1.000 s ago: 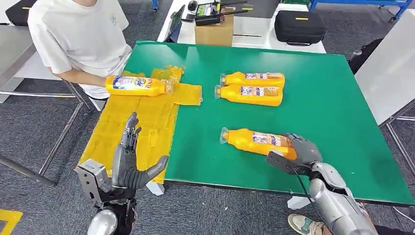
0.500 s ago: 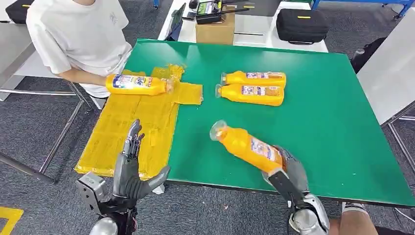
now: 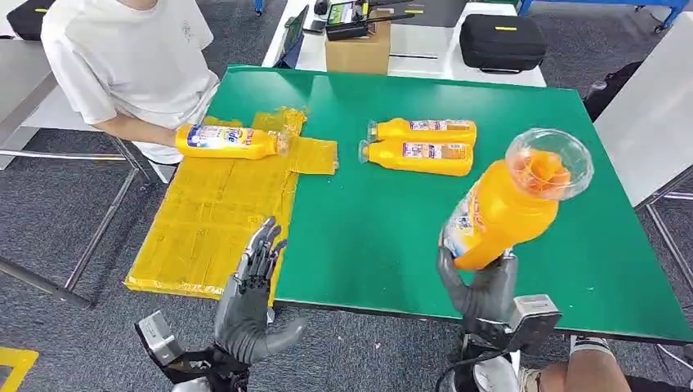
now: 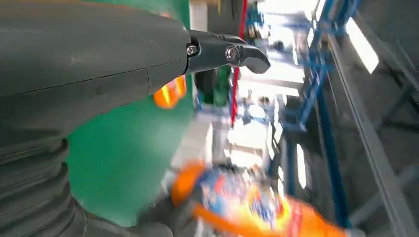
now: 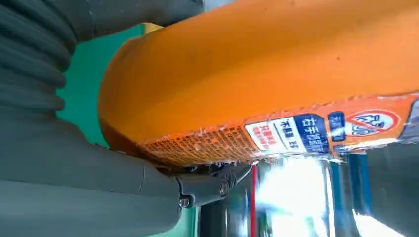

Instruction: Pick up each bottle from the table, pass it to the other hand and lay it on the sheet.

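Observation:
My right hand (image 3: 482,290) grips an orange bottle (image 3: 508,206) by its base and holds it upright above the table's front edge, clear cap toward the camera. The right wrist view shows that bottle (image 5: 276,74) close up against the hand (image 5: 89,163). My left hand (image 3: 249,302) is open, fingers spread, raised at the near corner of the yellow sheet (image 3: 221,220). In the left wrist view the hand (image 4: 99,54) holds nothing and the held bottle (image 4: 257,202) appears blurred. Two more orange bottles (image 3: 421,145) lie side by side at the table's middle. One bottle (image 3: 229,141) lies on the sheet's far end.
A person in a white shirt (image 3: 122,57) sits at the far left, forearm by the bottle on the sheet. The green table (image 3: 376,237) has bare space in its middle. A cardboard box (image 3: 357,51) and black case (image 3: 500,41) stand on a table behind.
My right hand has lifted the bottle off the table and turned it from lying to upright. My left hand has moved right toward it, still open.

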